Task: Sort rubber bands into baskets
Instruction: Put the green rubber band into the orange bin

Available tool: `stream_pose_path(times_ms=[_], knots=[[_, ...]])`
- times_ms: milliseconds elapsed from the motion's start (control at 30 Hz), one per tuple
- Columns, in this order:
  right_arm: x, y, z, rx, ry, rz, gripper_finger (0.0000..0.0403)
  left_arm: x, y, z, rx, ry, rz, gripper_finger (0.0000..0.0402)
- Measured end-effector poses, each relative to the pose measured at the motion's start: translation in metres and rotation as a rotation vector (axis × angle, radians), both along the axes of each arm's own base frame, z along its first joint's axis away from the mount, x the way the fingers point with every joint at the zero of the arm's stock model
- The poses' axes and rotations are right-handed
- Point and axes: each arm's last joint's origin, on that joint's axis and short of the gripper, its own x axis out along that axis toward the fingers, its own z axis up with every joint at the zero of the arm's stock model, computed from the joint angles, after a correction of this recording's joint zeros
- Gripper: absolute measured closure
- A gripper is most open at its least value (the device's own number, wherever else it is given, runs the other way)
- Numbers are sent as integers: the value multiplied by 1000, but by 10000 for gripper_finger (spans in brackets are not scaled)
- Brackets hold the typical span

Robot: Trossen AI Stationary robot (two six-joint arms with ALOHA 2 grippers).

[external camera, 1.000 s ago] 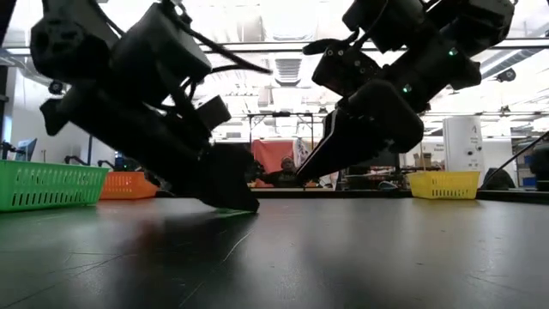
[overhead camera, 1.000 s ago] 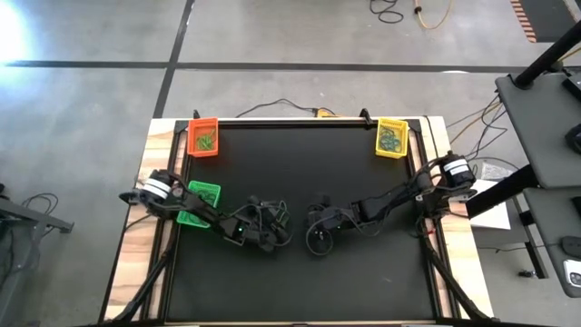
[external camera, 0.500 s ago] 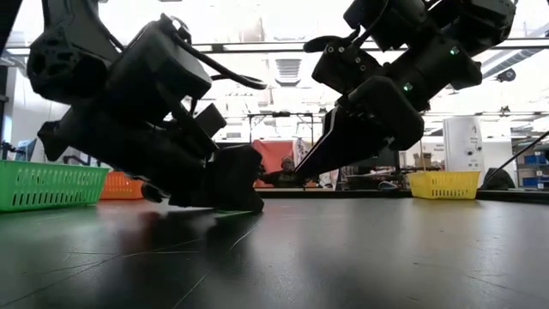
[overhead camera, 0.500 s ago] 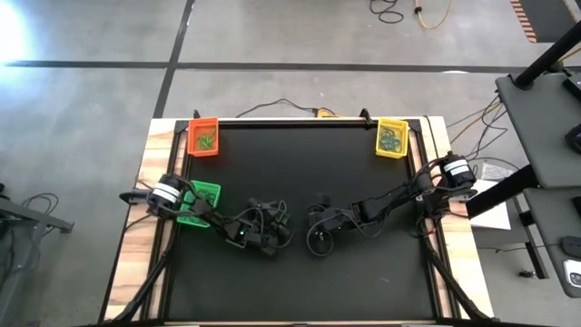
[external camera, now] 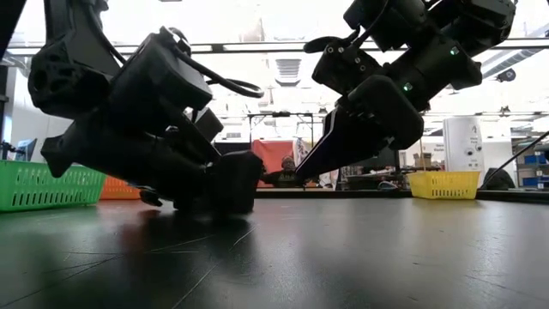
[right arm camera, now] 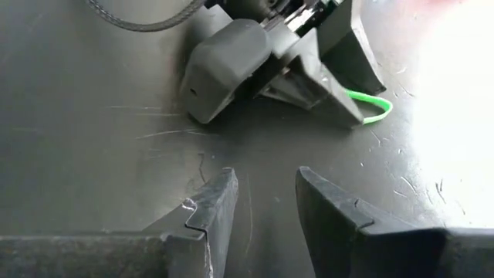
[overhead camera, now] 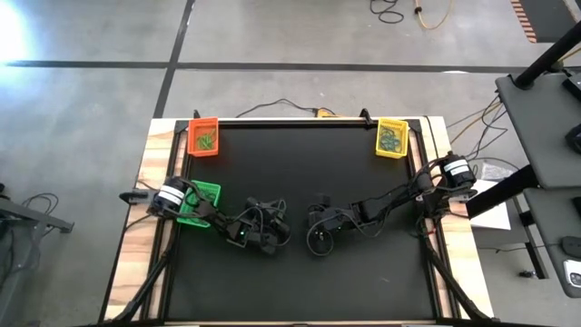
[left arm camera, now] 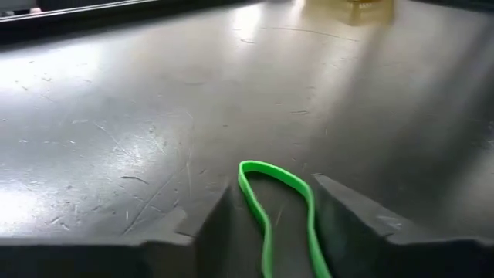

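On the black worktop (overhead camera: 300,282), seen from above, the left gripper (overhead camera: 272,238) sits low near the centre, slightly toward 8 o'clock, with its tips down at the surface. Its wrist view shows a green rubber band (left arm camera: 279,207) lying flat on the mat between the 2 dark fingers (left arm camera: 351,220), which stand a little apart on either side of the loop; I cannot tell from that view whether they already touch it, so the jaws read as spread around the band rather than pinching it. The right gripper (overhead camera: 316,221) is just beside the left one, toward 3 o'clock from it, angled down and held slightly above the surface in the low view. Its jaws are parted with nothing between them, and past them its wrist view shows the left gripper's head with the same green band poking out at its tip (right arm camera: 370,106). The 3 baskets stand around the edges: the orange basket (overhead camera: 203,137) at the 11 o'clock corner and the yellow basket (overhead camera: 391,138) at the 1 o'clock corner, each holding a small heap of bands, and the green basket (overhead camera: 198,203) at 9 o'clock, partly under the left arm.
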Motion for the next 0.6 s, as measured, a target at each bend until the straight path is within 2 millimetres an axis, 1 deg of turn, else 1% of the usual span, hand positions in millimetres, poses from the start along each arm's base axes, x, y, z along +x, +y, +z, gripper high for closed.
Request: stream_pose_path(times_ms=[167, 333, 433, 533, 600], knots=[[0, 0, 0, 1, 4, -1, 273, 1, 0, 2, 2, 10, -13, 316], [0, 0, 0, 11, 4, -8, 273, 6, 6, 17, -5, 40, -62, 390], [-1, 2, 0, 21, 3, -11, 273, 7, 17, 31, 50, 101, -71, 396], [-1, 4, 0, 22, 5, -4, 273, 9, 27, 58, 65, 93, -68, 399], [-2, 7, -1, 22, 6, 3, 273, 6, 37, 70, 50, 114, -68, 400]])
